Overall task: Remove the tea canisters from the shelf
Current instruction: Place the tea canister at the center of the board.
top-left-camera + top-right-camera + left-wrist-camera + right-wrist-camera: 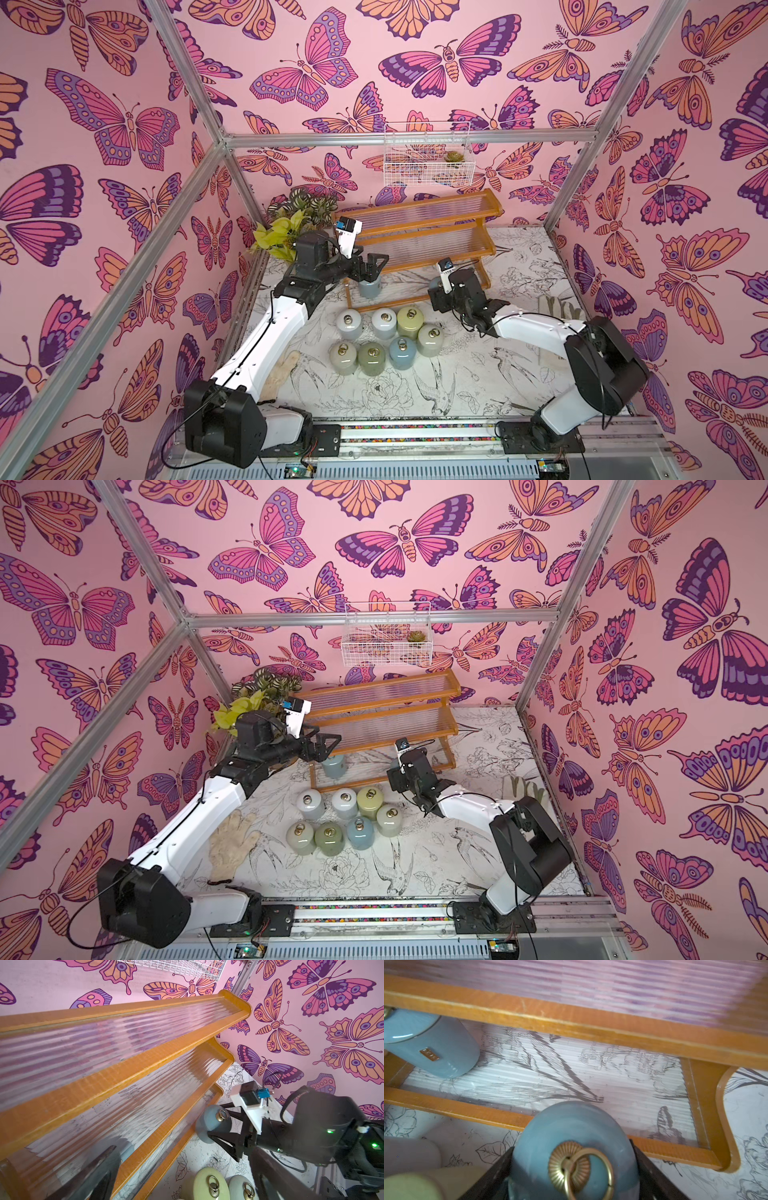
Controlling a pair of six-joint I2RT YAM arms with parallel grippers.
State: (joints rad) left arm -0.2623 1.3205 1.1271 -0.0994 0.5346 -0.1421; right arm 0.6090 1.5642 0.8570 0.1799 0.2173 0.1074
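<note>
The shelf (419,232) stands at the back with its upper two tiers bare. One blue-grey tea canister (370,287) sits at the left end of the bottom tier (542,1076). My left gripper (376,268) hovers right over it, open, fingers (104,1167) wide apart. My right gripper (572,1147) is shut on a second blue-grey canister (571,1126), held at the bottom tier's front rail; it also shows in the left wrist view, canister (212,1124). Several canisters (410,320) in white, green, cream and blue stand grouped on the table before the shelf.
A leafy plant (286,232) stands left of the shelf, close behind my left arm. A white wire basket (428,158) hangs on the back wall above the shelf. One work glove (232,845) lies front left and another glove (557,307) at the right.
</note>
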